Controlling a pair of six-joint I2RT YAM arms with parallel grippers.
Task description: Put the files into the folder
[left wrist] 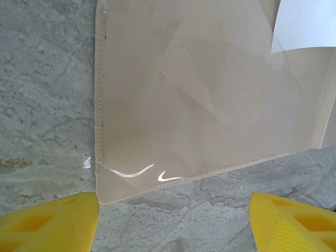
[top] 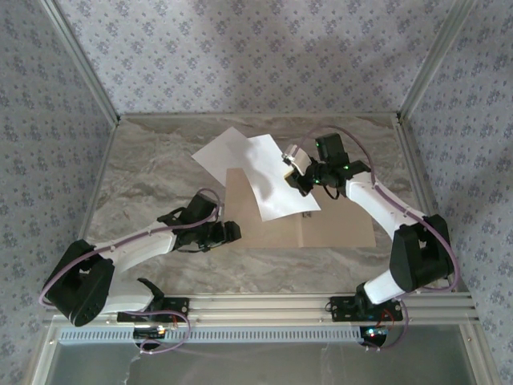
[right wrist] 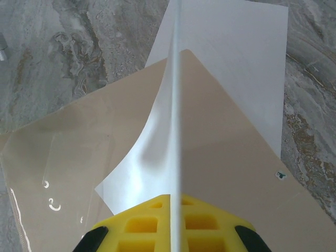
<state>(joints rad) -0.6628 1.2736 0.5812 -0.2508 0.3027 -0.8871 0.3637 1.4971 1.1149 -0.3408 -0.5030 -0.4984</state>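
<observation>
Sheet (right wrist: 149,163) clamped in right pincer (right wrist: 176,212), over folder (right wrist: 231,157).

A grey marbled table (top: 144,184) carries the open tan folder (top: 337,228) and, at its far corner, one white sheet (top: 220,152).

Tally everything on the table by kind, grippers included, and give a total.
white sheets: 2
tan folder: 1
grippers (left gripper, right gripper): 2
Total: 5
</observation>
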